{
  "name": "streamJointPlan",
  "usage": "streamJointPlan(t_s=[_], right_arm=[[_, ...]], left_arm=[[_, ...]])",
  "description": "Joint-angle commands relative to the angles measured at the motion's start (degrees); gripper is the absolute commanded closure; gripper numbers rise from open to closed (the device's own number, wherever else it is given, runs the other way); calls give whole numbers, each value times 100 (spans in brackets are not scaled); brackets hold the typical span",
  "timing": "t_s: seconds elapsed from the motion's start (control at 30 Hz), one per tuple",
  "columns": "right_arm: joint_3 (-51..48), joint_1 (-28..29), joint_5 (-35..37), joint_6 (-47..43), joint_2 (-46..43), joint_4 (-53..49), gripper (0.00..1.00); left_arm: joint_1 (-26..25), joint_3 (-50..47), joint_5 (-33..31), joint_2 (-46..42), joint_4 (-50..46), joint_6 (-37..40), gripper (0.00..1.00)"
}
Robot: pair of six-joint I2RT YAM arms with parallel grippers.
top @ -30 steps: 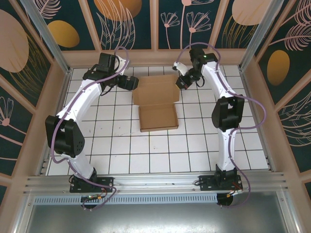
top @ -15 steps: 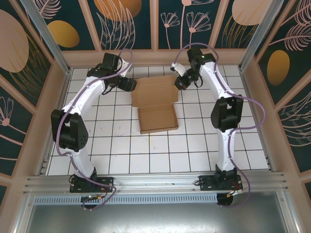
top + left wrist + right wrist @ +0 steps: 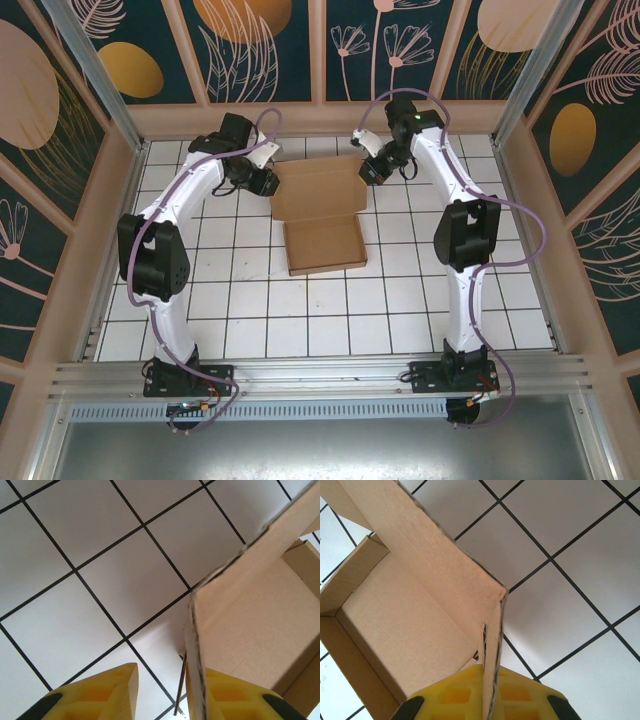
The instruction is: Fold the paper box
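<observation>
paper box (image 3: 321,215) lies open at far-centre of the tiled table (image 3: 250,320), tray toward the arm bases, lid panel behind it. Left gripper (image 3: 162,697) at its far-left corner: fingers apart, raised flap edge between them, close against one finger. Right gripper (image 3: 484,692) at far-right corner: fingers pinched on the upright side flap.

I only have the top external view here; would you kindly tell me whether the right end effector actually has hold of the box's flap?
Observer: Yes. The right wrist view shows the right end effector with its yellow fingers closed on an upright flap of the paper box.
Operator: Thank you. And the left one?
Observer: The left end effector is open. The flap's edge stands against one finger, and bare tiled table shows between it and the other finger.
</observation>
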Motion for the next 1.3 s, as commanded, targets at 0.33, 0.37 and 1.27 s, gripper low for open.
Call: streamJointPlan(t_s=[0.33,0.37,1.27], right_arm=[[-95,68,170,341,-389,453,100],[-147,82,218,492,-447,610,100],[-2696,1172,3426,4559,-1654,3901,100]], left_arm=[[6,220,518,1,-136,-46,100],[1,226,566,-12,-78,-93,100],[-370,-293,-364,-73,2818,-1538,100]])
